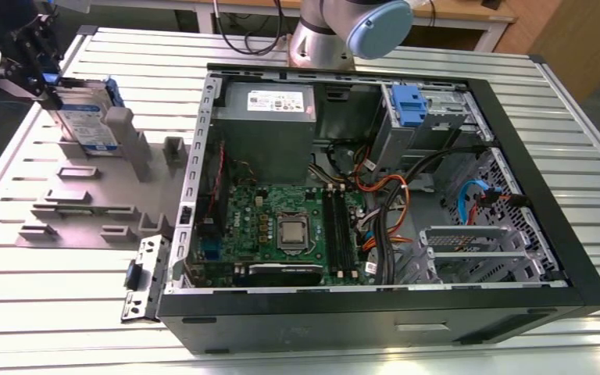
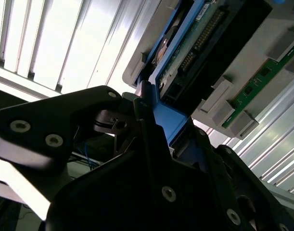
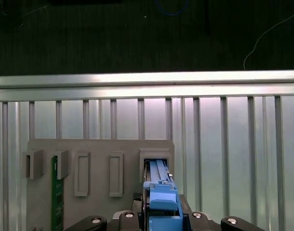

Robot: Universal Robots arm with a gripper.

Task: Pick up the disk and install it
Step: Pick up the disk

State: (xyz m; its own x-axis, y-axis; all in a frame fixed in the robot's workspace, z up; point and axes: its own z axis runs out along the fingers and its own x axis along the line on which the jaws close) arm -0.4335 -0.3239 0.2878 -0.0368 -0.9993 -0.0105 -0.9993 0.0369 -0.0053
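Table: slatted silver metal top (image 1: 550,133), with dark floor beyond its edge in the first wrist view.
Claw: the black gripper (image 2: 168,127) sits at the exterior view's upper left. Its fingers (image 2: 143,108) are part open on either side of a blue rail.
Disk: the disk (image 1: 83,121) stands on edge directly under the claw, its upper blue rail not yet gripped. Its lower end is seated in a raised grey slot. The second wrist view shows its green circuit-board side.
Holder plate: grey plate (image 1: 81,211) lies flat on the table and carries the slot and several empty holders. A grey post (image 1: 121,133) stands just beside the disk.
Memory stick: green strip (image 3: 55,192) sits in another holder on the same plate, apart from the disk.
Computer case: open black tower (image 1: 550,258) lies on its side, well apart toward the exterior view's right. Its side wall rises between the plate and the interior.
Inside: motherboard (image 1: 279,226), grey power supply (image 1: 269,105), loose cables (image 1: 383,187) and a blue latch (image 1: 409,105) at the drive bay.
Arm base: grey column (image 1: 326,35) stands behind the case.
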